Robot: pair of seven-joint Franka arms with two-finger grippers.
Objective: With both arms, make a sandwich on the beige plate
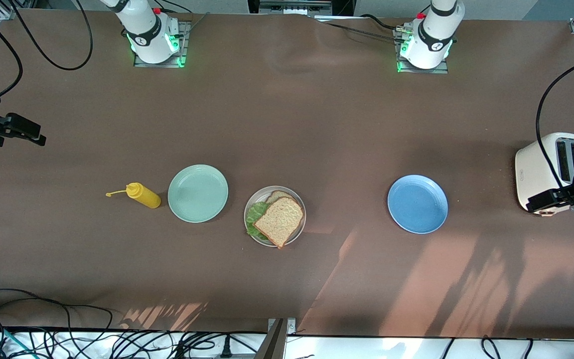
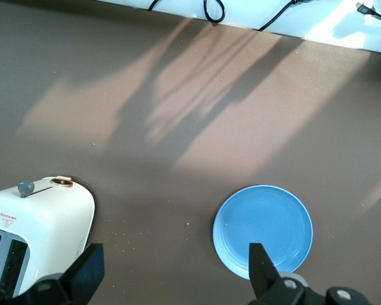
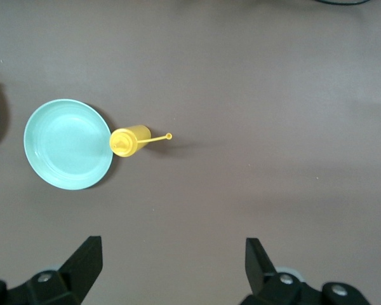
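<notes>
Table scene, nearest the front camera first. The sandwich (image 1: 279,219) lies assembled on the beige plate (image 1: 250,205): a top slice of toast (image 1: 281,219) over a ruffled lettuce leaf (image 1: 254,218) that shows at the edge toward the right arm's end, with a second slice showing at the edge farther from the camera. The top slice sits diamond-wise, one corner overhanging the plate rim toward the camera; its long axis appears to run diagonally across the plate. Beside it, toward the right arm's end, stand the mint-green plate (image 1: 198,193) and the yellow squeeze bottle (image 1: 143,195), which is upright in the front view, nozzle pointing away from the plates; toward the left arm's end lies the blue plate (image 1: 417,203), and at that end of the table the white toaster (image 1: 548,174). The left gripper (image 2: 174,267) hangs over the table between toaster and blue plate, jaws apart and empty. The right gripper (image 3: 173,262) hangs high over the right arm's end, jaws likewise apart and empty. The sandwich lies well apart from both, roughly midway; judged from this layout, the build looks complete.
</notes>
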